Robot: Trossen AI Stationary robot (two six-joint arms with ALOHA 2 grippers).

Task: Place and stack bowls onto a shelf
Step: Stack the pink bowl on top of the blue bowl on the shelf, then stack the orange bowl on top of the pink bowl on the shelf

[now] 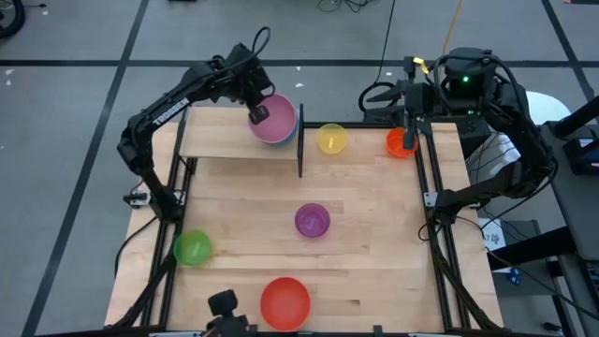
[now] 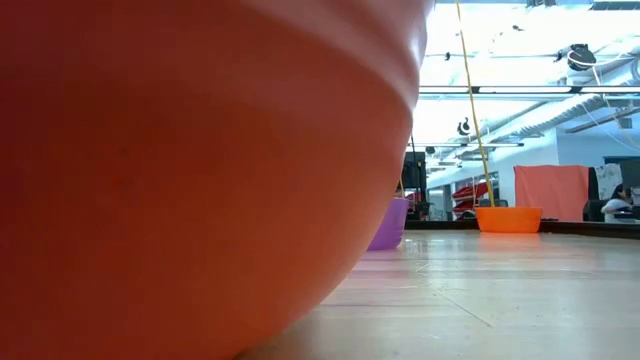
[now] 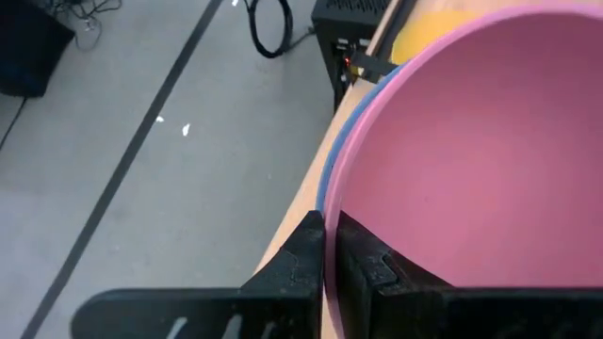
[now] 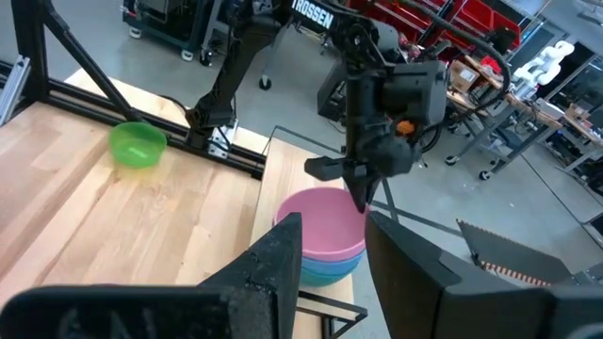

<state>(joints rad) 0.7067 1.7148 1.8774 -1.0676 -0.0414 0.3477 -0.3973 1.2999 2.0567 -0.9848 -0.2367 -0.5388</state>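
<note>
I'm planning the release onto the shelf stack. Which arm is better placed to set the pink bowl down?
Left. The left gripper is shut on the pink bowl rim, over the blue bowl on the shelf. The right gripper waits high up.

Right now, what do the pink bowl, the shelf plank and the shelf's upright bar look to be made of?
Pink bowl: likely plastic, with a thin rim, uniform colour and a soft sheen. It is pinched in the left gripper.
Shelf plank: light wood, pale with visible grain, matte, like the table top.
Upright end bar: probably black-painted metal, being thin, straight and dark.
</note>
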